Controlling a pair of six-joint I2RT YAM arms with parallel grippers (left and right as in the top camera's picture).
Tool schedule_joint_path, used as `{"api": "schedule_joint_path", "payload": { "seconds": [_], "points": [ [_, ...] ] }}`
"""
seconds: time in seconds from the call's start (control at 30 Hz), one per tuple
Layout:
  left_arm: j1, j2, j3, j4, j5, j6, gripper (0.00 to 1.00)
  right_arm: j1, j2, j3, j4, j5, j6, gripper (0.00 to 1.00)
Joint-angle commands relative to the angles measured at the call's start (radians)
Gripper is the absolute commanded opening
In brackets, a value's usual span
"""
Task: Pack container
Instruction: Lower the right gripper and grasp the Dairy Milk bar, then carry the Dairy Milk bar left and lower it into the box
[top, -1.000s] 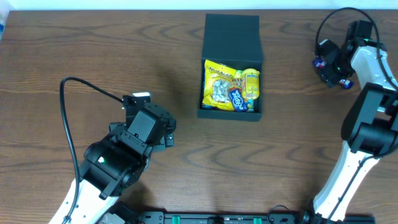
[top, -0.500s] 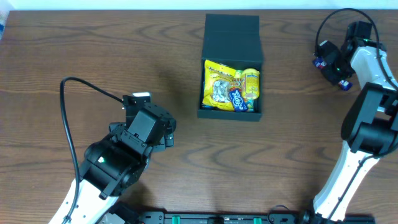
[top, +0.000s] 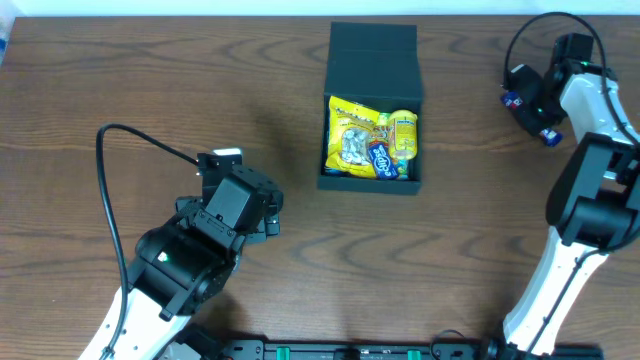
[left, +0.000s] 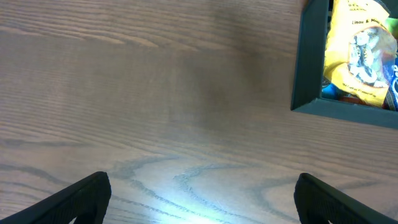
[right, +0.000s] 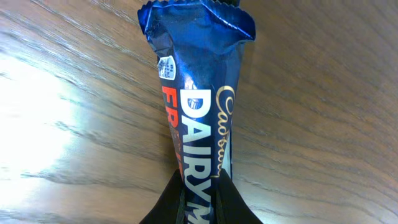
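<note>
Mid-table, matte dark container (top: 372, 55) (lid back) holds snacks (top: 370, 145); right gripper (right: 199, 200) clamps chocolate bar (right: 199, 106), left gripper (left: 202, 196) gapes.

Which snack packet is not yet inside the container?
The Dairy Milk bar, held by the right gripper; the other packets lie inside the container.

The bar (right: 198, 118) sits between the right fingers (right: 163, 208), touching both, over the worktop (right: 323, 124). The container (left: 306, 68), packets (left: 357, 50) inside it, lies ahead and right of the left fingers (left: 81, 199), well apart from them.
</note>
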Motion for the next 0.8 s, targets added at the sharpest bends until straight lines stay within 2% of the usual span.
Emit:
{"api": "schedule_joint_path", "payload": {
  "seconds": [0.0, 0.4, 0.6, 0.77],
  "points": [
    [0.002, -0.004, -0.003, -0.004, -0.011, 0.01, 0.95, 0.027, -0.089, 0.005, -0.003, -0.014, 0.037, 0.01],
    [0.002, -0.004, -0.003, -0.004, -0.011, 0.01, 0.95, 0.15, -0.34, 0.005, -0.116, -0.014, 0.058, 0.01],
    [0.002, -0.004, -0.003, -0.004, -0.011, 0.01, 0.95, 0.337, -0.461, 0.005, -0.233, -0.006, 0.04, 0.02],
    [0.002, -0.004, -0.003, -0.004, -0.011, 0.01, 0.95, 0.535, -0.469, 0.005, -0.28, 0.098, 0.003, 0.02]
  ]
}}
